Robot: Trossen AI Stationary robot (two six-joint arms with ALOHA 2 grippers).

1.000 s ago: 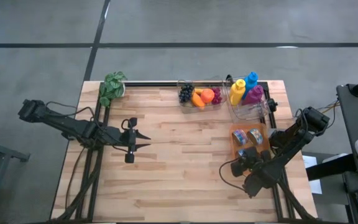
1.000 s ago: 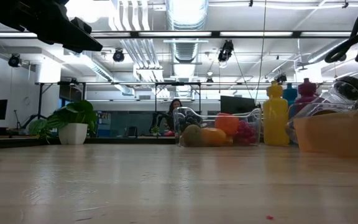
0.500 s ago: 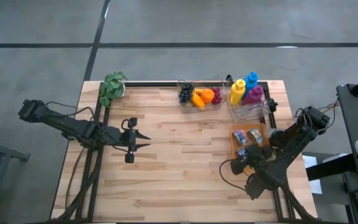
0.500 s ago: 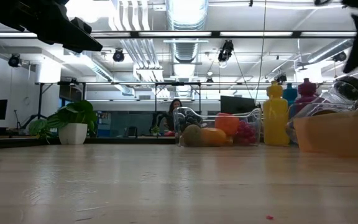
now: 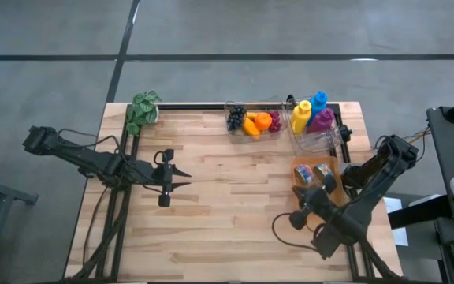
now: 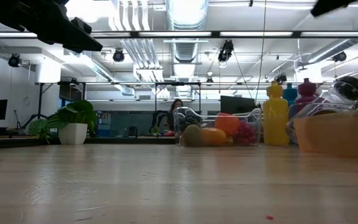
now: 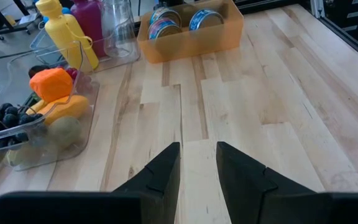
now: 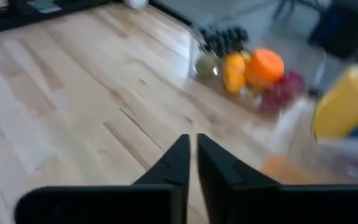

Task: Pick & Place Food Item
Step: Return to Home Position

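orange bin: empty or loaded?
Loaded. The orange bin holds at least two blue-topped cans, lying inside its walls in both the left wrist and high views.

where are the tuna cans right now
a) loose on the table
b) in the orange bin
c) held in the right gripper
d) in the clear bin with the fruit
B: the left wrist view shows the tuna cans sitting inside the orange bin, and the right gripper is shut with nothing between its fingers.
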